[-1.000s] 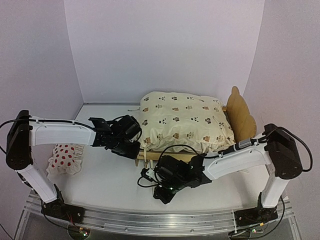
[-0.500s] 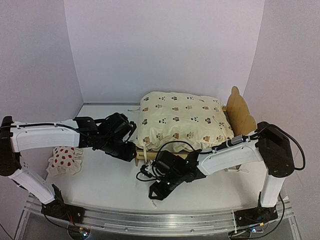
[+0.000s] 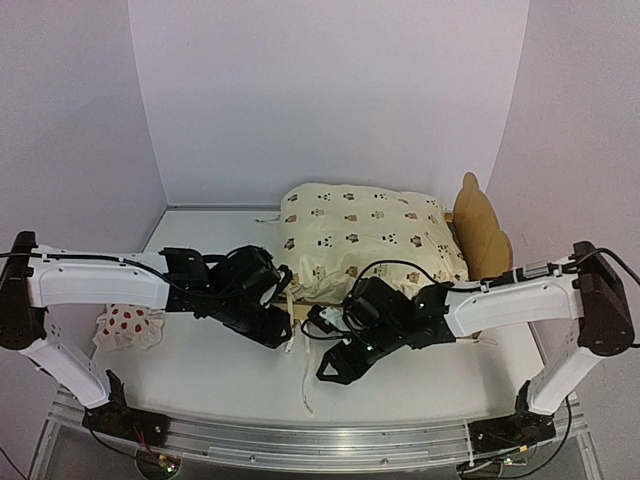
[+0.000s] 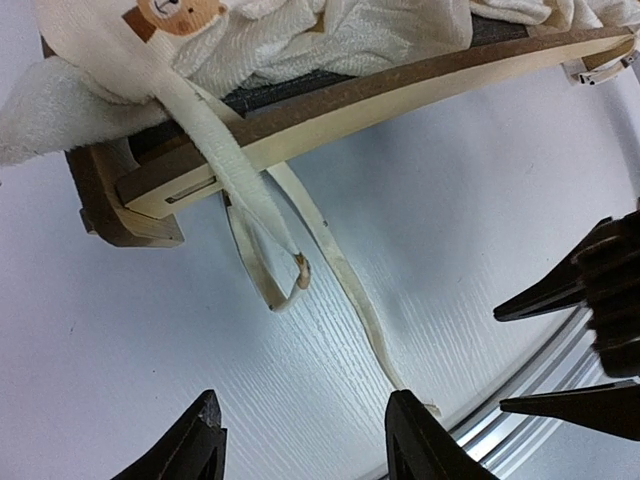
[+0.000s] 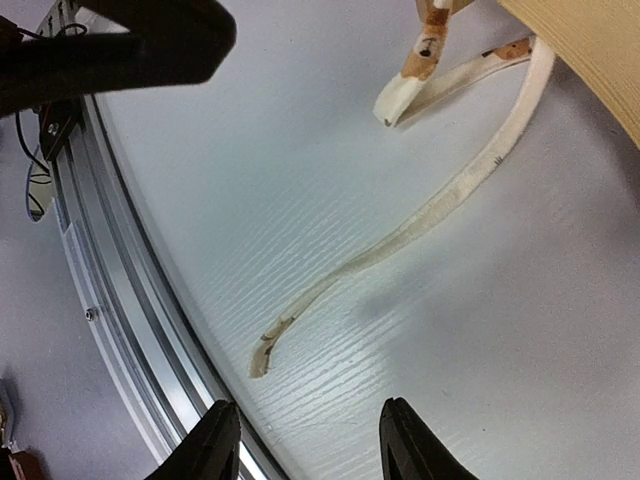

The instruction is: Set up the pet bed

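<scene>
The pet bed [image 3: 481, 229] stands at the back centre, its bear-ear headboard on the right. A cream bear-print cushion [image 3: 365, 240] covers it. In the left wrist view its plywood side rail [image 4: 400, 85] and dark base show under the cushion [image 4: 250, 30]. Cream tie ribbons [image 4: 345, 285] hang off the near left corner, and one trails over the table [image 3: 301, 378] [image 5: 400, 240]. My left gripper [image 3: 275, 332] [image 4: 310, 440] is open and empty just in front of that corner. My right gripper [image 3: 336, 366] [image 5: 305, 440] is open and empty above the ribbon's end.
A white pillow with red spots [image 3: 128, 325] lies at the left under the left arm. The metal rail at the table's near edge [image 5: 110, 260] is close to both grippers. The right gripper's fingers [image 4: 570, 290] show in the left wrist view.
The left gripper moved right and nearer me, past the bed's near left corner. The right gripper moved a little right and away from the front rail. A long ribbon now trails on the table.
</scene>
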Tool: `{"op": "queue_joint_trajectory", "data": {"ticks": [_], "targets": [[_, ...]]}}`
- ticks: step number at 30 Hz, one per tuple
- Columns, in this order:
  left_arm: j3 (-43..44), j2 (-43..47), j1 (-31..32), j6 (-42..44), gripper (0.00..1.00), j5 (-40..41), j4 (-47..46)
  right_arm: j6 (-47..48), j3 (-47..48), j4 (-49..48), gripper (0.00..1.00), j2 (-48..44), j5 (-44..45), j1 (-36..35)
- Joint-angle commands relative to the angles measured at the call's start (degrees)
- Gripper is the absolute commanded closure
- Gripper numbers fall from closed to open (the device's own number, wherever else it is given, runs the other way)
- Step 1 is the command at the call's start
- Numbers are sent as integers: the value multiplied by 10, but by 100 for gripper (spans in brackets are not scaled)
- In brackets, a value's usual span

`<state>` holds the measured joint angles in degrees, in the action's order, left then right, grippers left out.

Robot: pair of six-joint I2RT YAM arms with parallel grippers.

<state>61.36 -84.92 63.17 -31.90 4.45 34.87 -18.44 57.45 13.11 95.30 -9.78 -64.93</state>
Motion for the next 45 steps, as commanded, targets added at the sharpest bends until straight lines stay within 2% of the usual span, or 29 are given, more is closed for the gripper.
{"op": "queue_joint_trajectory", "data": {"ticks": [1, 7, 16, 27, 34, 43, 45], "targets": [[13, -29, 11, -22, 43, 8, -25, 4, -28, 2, 50, -46, 24, 4], [35, -90, 35, -48, 39, 32, -24, 3, -55, 2, 50, -70, 50, 4], [80, -181, 47, -58, 32, 73, -42, 2, -79, -8, 51, -82, 44, 4], [145, -274, 50, -60, 32, 93, -24, -2, -105, -20, 51, -105, 45, 4], [165, -308, 54, -64, 40, 82, -17, -2, -112, -23, 52, -112, 47, 4], [152, -315, 56, -86, 60, 86, -9, -6, -115, -26, 52, -113, 42, 4], [145, -319, 56, -91, 62, 85, -10, -8, -116, -27, 52, -112, 40, 4]]}}
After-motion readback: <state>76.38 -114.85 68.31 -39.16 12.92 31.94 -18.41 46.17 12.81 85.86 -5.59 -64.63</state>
